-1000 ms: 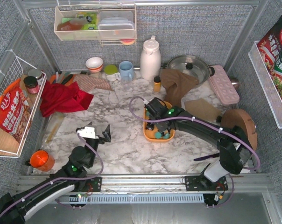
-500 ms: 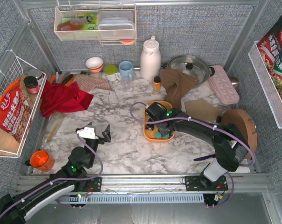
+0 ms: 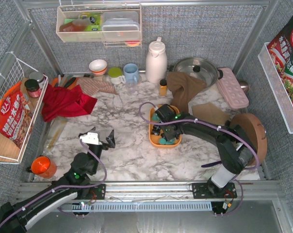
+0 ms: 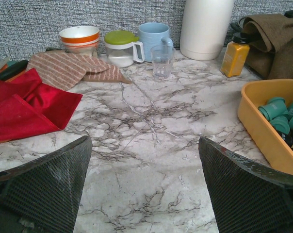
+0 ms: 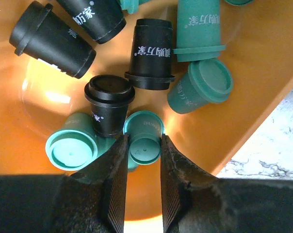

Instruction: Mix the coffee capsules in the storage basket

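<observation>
My bench (image 3: 122, 121) is white marble with grey veins. Along its far edge stand an orange-banded bowl (image 3: 98, 66), a green-lidded jug (image 3: 115, 74), a blue mug (image 3: 131, 73), a clear glass (image 4: 162, 61) just in front of the mug, and a tall white flask (image 3: 155, 60). A small amber bottle (image 3: 163, 87) stands beside a heaped brown cloth (image 3: 184, 87). Behind that cloth sits a lidded steel pot (image 3: 196, 70), with a pink tray (image 3: 232, 87) to its right. On my left lie a striped cloth (image 3: 95, 86) and a crumpled red cloth (image 3: 64, 103). An orange cup (image 3: 43, 166) sits at the near left corner. The storage basket (image 4: 263, 128) rests near the middle. To its right are a brown sheet (image 3: 209, 114) and a round wooden board (image 3: 251, 124).
</observation>
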Tool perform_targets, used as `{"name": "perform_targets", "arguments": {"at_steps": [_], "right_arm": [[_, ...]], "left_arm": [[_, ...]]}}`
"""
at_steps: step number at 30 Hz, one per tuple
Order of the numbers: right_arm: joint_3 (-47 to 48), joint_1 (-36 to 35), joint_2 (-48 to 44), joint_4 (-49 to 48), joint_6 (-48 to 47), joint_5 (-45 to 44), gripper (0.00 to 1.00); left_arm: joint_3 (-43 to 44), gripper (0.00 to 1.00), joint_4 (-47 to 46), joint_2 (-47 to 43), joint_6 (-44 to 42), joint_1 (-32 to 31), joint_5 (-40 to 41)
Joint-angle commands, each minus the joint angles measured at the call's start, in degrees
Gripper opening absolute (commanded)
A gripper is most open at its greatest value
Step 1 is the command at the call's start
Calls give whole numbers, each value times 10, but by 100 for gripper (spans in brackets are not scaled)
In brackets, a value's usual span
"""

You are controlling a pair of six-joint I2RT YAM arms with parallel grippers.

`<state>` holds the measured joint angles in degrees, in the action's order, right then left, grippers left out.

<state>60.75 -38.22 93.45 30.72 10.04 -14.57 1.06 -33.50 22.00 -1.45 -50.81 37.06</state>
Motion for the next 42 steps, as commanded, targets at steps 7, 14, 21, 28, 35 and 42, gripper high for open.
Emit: {"name": "perform_targets", "arguments": {"at_steps": [7, 14, 21, 28, 35, 42], "right_arm": [[-6, 10, -12, -8, 23, 41, 37], [6, 10, -77, 18, 24, 30, 61], [12, 10, -181, 20, 8, -48, 85], [-159, 17, -340, -205, -71, -240, 99], [-381, 45, -433, -498, -185, -249, 99], [-457, 139, -423, -573, -150, -200, 99]], "left_arm": [[1, 99, -4, -2, -1, 1, -2], [1, 99, -6, -1, -2, 0, -1], [1, 99, -4, -2, -2, 1, -2], [2, 99, 1, -10, -2, 1, -8], [-1, 99, 3, -20, -3, 0, -14], [-4, 99, 0, -26, -6, 1, -22]]}}
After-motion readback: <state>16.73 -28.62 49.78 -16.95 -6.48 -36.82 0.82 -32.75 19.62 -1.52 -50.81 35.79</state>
